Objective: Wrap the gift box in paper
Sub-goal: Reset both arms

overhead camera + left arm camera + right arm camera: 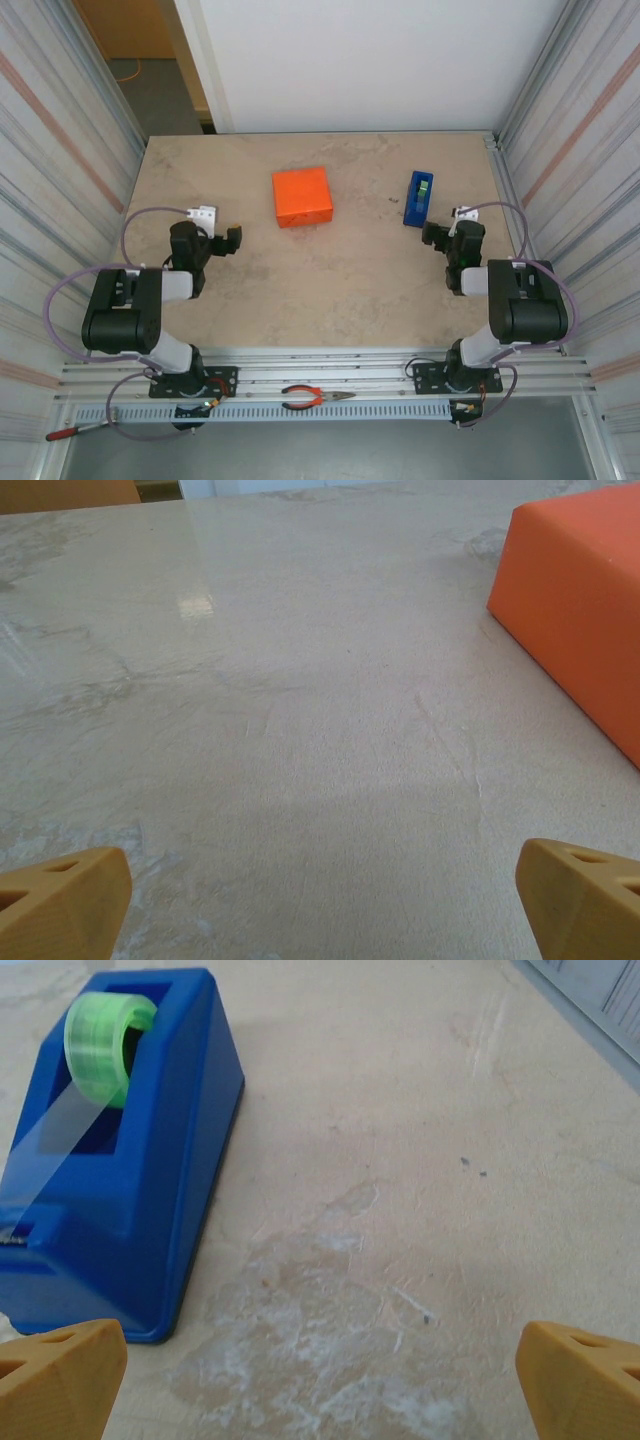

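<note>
Toward the far edge of the tabletop (330,290), about midway across, an orange gift box (302,196) lies flat. Well apart to its right stands a blue tape dispenser (418,198) holding a green tape roll (103,1045). The left gripper (320,905) and right gripper (320,1385) are both spread wide.

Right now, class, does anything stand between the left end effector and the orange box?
Nothing visible does. Plain tabletop lies between the left end effector and the box. The blue tape dispenser sits off to the right, near the right end effector.
</note>
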Available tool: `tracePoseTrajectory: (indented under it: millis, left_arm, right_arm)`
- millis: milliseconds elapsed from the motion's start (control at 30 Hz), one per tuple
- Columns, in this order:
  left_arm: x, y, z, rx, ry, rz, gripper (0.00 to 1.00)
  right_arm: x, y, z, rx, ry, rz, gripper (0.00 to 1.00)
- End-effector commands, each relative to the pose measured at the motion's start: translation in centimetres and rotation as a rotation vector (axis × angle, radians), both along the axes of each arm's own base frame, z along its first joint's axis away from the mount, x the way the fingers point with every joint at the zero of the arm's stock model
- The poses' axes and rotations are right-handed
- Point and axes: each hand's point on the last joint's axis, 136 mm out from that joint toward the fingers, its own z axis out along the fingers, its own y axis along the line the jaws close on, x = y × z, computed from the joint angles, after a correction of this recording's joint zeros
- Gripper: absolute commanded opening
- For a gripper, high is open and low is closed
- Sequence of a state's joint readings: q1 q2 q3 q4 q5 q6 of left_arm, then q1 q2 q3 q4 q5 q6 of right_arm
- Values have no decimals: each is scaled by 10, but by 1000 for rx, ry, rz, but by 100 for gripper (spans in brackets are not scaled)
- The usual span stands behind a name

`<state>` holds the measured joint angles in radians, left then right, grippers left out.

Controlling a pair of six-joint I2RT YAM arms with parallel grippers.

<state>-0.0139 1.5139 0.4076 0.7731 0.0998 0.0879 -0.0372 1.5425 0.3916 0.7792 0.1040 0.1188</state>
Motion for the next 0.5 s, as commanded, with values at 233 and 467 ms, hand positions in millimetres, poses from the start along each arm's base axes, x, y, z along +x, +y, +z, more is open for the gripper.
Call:
tracePoseTrajectory:
  millis: [233, 467]
  left_arm:
    - [4, 7, 6, 12, -19, 51, 99]
    - [4, 7, 6, 13, -20, 51, 99]
  right_arm:
    - [8, 7, 12, -2, -42, 42, 98]
    - [8, 7, 12, -2, -43, 41, 98]
